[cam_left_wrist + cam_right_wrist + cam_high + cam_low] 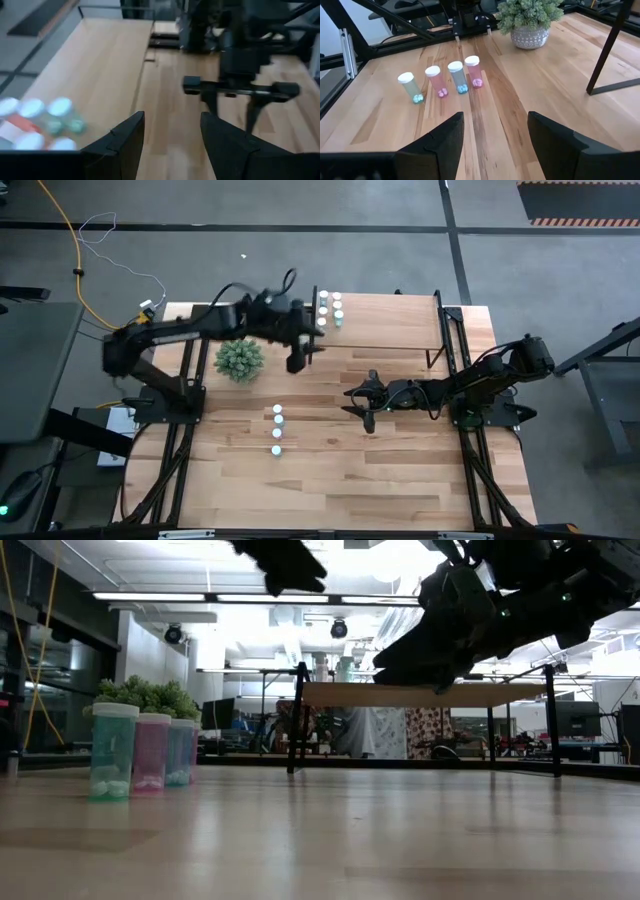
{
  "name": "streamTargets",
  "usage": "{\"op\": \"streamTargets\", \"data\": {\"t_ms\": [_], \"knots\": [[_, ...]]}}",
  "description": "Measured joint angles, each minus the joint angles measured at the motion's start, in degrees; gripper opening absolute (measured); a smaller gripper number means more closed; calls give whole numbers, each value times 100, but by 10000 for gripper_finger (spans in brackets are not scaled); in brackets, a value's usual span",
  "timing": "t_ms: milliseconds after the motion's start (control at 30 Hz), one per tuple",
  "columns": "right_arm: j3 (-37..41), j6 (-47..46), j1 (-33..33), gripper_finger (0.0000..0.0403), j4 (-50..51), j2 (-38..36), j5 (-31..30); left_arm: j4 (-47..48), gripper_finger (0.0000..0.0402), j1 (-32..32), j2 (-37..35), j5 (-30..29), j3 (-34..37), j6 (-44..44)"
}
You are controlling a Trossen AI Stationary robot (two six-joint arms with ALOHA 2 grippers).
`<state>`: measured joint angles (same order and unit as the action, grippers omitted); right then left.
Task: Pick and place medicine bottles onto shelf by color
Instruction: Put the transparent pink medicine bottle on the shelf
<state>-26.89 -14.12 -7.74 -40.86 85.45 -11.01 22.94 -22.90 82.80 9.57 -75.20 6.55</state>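
Teal and pink medicine bottles (441, 80)

overhead looks straight down; low looks level across table (400, 840); wrists look forward; all share tabletop

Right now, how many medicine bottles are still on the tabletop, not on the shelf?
4, standing in a row in front of the plant: teal bottle, pink bottle, blue bottle, second pink bottle. Others are on the shelf.

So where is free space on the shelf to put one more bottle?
The shelf is bare from the middle to its right-hand supports. Its left end is crowded with a cluster of bottles, and the left gripper, open and empty, hangs just in front.
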Motion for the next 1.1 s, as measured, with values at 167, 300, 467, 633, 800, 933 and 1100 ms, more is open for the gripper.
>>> {"op": "streamTargets", "data": {"t_ms": [167, 300, 467, 633, 800, 933, 1100], "knots": [[0, 9, -96, 211, -7, 0, -46, -1899, 184, 422, -1272, -23, 2274, -542], [0, 7, -105, 211, -35, 0, -252, -2991, 184, 950, -2094, -364, 3768, -971], [0, 18, -103, 211, -59, 2, -290, -3183, 184, 1679, -2596, -1061, 4787, -1341], [0, 88, -83, 211, -107, 2, -322, -2931, 184, 2357, -2467, -1635, 5051, -1491], [0, 154, -81, 211, -149, 2, -380, -2728, 184, 2899, -2221, -1934, 5077, -1326], [0, 154, -81, 211, -121, 2, -380, -2290, 184, 3145, -2095, -2235, 5080, -1037], [0, 155, -81, 211, -92, 4, -380, -2003, 184, 3197, -2054, -2668, 5080, -801]]}}
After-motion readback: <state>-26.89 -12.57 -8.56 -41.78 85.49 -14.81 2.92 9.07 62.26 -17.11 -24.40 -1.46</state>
